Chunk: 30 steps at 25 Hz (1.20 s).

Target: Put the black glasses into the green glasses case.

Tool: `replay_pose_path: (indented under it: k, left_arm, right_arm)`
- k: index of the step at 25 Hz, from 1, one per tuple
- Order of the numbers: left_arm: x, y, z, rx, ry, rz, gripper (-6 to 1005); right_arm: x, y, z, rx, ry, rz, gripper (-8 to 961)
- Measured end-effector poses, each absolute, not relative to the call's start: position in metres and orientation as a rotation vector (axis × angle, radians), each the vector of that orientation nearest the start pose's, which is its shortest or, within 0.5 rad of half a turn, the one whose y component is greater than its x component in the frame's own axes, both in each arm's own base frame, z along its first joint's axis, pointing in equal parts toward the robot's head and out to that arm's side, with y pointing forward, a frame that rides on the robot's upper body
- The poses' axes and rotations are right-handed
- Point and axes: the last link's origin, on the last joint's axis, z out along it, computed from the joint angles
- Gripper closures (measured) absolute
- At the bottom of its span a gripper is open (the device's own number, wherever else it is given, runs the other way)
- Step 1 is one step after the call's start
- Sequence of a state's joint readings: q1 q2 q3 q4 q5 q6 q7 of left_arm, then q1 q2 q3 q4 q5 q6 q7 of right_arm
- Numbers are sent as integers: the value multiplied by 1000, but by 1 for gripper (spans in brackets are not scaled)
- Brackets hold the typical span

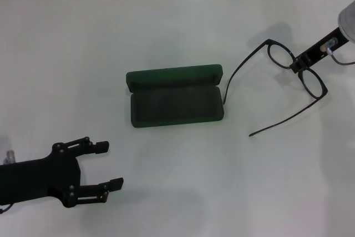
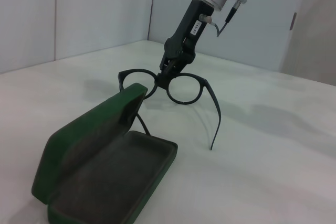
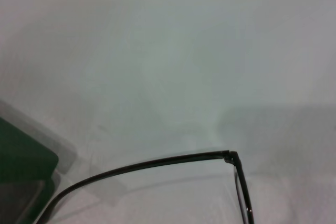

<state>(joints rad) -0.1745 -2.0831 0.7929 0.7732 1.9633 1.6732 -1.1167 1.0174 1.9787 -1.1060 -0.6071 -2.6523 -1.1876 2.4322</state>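
The green glasses case [image 1: 175, 95] lies open in the middle of the white table, lid tipped back toward the far side, its dark lining empty. The black glasses [image 1: 280, 55] are to its right with temple arms unfolded, and my right gripper [image 1: 300, 64] is closing on their bridge. One temple tip ends close to the case's right end. The left wrist view shows the case [image 2: 105, 156], the glasses [image 2: 184, 88] upright behind it and the right gripper [image 2: 169, 72] closing on the bridge from above. My left gripper [image 1: 110, 165] rests open at the near left, well away from the case.
The white table [image 1: 183, 20] runs back to a pale wall. In the right wrist view a temple arm [image 3: 157, 162] crosses above the table and a corner of the case [image 3: 21, 156] shows at the edge.
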Motion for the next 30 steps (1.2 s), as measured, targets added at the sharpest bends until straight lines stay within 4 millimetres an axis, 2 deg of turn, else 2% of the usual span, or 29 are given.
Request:
replay_pose_path:
  k: [3, 11, 17, 24, 30]
  left_arm:
    - [-331, 224, 5, -2743, -516, -589, 161]
    - [-331, 224, 6, -2741, -524, -593, 177]
    - [-330, 225, 7, -2733, -523, -609, 188]
    - [-324, 225, 10, -2729, -514, -675, 201]
    - [-317, 225, 18, -2687, -533, -805, 213]
  right_arm:
    - [189, 451, -3, -2468, 988, -421, 877]
    - [185, 451, 10, -2468, 970, -403, 882]
    - [195, 450, 38, -2420, 983, -333, 882]
    - [208, 438, 66, -2429, 939, -100, 882]
    - [218, 419, 83, -2511, 797, 105, 882]
